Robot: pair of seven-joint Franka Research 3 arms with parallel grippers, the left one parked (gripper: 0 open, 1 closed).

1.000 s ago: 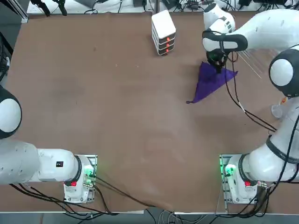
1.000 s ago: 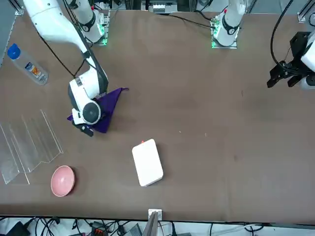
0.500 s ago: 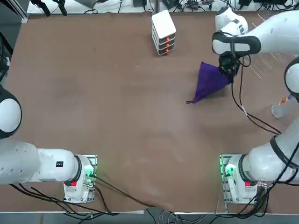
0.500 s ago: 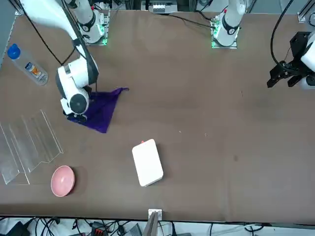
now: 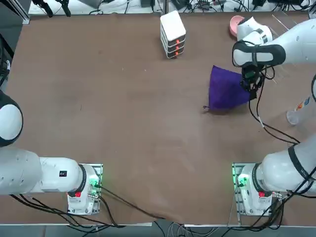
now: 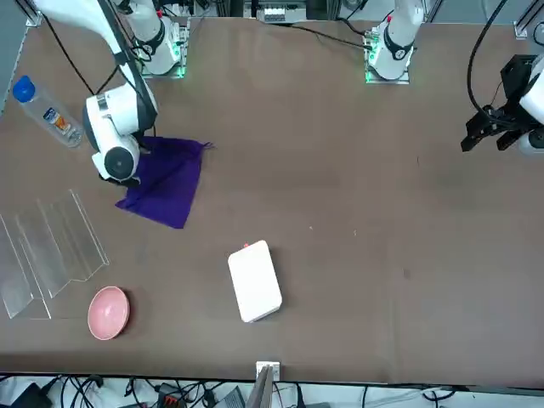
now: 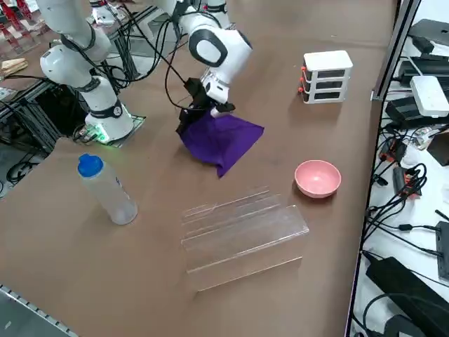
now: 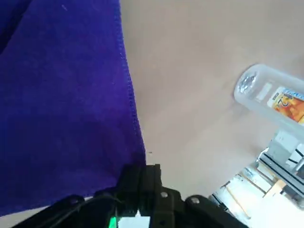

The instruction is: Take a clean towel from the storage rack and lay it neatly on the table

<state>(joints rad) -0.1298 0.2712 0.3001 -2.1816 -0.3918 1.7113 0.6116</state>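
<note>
The deep purple towel (image 5: 226, 89) lies spread on the brown table (image 5: 123, 123), right of centre in the top view. My right gripper (image 5: 250, 85) is shut on the towel's corner at its right edge, low over the tabletop. The front view shows the towel (image 6: 166, 183) flattened out beside the gripper (image 6: 129, 177). In the right wrist view the shut fingertips (image 8: 141, 173) pinch the towel's hemmed edge (image 8: 61, 104). The clear storage rack (image 7: 238, 232) stands apart from the towel (image 7: 221, 140) and gripper (image 7: 188, 116), with nothing on it.
A pink bowl (image 7: 318, 177) sits beside the rack. A plastic bottle with a blue cap (image 7: 105, 189) lies near the table's right edge. A white stacked box with orange marks (image 5: 173, 33) is at the far side, left of the towel.
My right gripper has travelled rightward and toward the robot's side, dragging the towel. The towel has opened from a narrow triangle into a wider, flatter sheet.
</note>
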